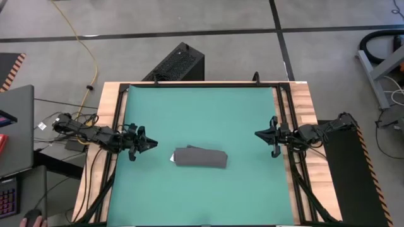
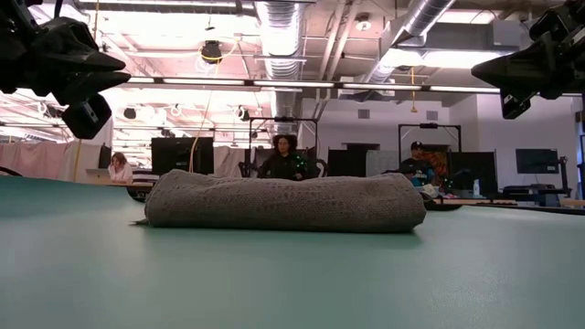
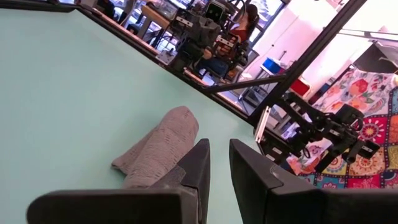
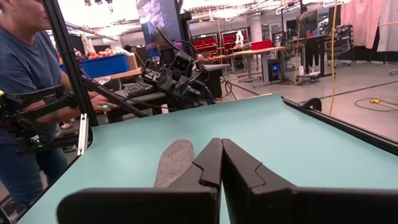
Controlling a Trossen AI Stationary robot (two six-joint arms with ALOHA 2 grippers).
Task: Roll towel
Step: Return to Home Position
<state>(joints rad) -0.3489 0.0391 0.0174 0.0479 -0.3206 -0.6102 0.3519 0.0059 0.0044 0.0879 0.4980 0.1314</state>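
The towel point(image 1: 201, 157) is a dark grey cloth, rolled into a short log. It lies on its side in the middle of the green mat point(image 1: 202, 107), with a small white tag point(image 1: 173, 157) at its left end. It also shows in the low view point(image 2: 283, 201) and in both wrist views point(image 3: 158, 149) point(image 4: 174, 162). My left gripper point(image 1: 151, 143) point(image 3: 219, 146) hovers level over the mat's left edge, pointing toward the towel, with a narrow gap between its fingers and nothing in it. My right gripper point(image 1: 259, 133) point(image 4: 221, 144) hovers level over the mat's right edge, shut and empty.
Black frame rails point(image 1: 285, 126) run along the wooden table's sides. A black box point(image 1: 177, 63) stands on the floor beyond the far edge. A laptop point(image 1: 16, 129) sits off the table's left side. A person point(image 4: 28, 74) stands beside the table on the left arm's side.
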